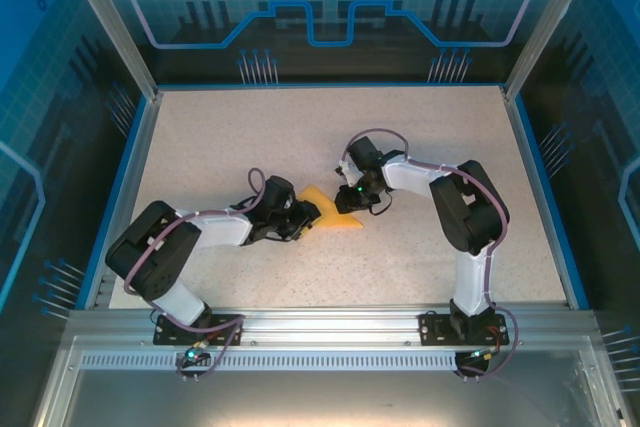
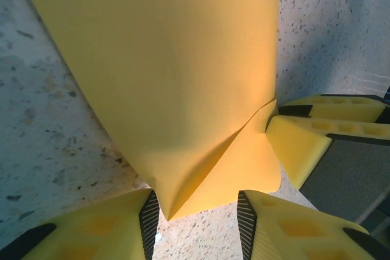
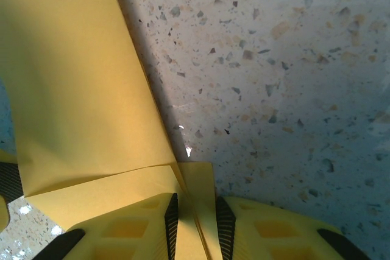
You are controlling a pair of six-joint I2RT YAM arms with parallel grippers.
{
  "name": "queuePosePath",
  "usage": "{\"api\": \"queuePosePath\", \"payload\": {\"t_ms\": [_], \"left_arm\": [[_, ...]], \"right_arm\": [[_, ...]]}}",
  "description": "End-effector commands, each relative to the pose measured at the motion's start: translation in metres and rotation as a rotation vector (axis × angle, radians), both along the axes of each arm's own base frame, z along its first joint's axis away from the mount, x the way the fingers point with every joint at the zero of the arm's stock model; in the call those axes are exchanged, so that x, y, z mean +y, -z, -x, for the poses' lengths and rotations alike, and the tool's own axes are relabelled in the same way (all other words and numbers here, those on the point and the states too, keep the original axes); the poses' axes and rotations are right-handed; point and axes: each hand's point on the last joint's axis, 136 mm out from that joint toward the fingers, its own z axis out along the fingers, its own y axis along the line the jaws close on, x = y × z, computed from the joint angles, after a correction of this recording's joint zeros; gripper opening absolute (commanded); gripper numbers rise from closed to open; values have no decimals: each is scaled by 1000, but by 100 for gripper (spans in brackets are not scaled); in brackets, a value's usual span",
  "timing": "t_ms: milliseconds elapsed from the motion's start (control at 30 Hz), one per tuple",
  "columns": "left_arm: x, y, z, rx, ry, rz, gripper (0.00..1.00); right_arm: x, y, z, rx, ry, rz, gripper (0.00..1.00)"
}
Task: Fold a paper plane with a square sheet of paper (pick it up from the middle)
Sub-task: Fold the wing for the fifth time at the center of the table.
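1. Top view: you see the partly folded orange-yellow sheet of paper (image 1: pixel 338 215) lying flat near the middle of the speckled desk (image 1: pixel 250 137). The left tool (image 1: pixel 303 215) meets the sheet's left edge. The right tool (image 1: pixel 352 199) sits at its upper right edge.
2. Left wrist view: the left tool's jaws stand partly apart around a folded corner of the sheet, with bare desk showing beside that corner.
3. Right wrist view: the right tool's jaws are narrow, slightly apart over a folded flap at the sheet's edge.
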Motion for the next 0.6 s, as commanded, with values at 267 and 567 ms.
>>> {"api": "queuePosePath", "payload": {"t_ms": [267,567], "left_arm": [[-13,-13,-12,-69,23,21,36],[-10,-11,-13,-70,9,7,21]], "right_arm": [[-7,33,27,102,-2,38,28],[-4,19,24,63,2,6,30]]}}
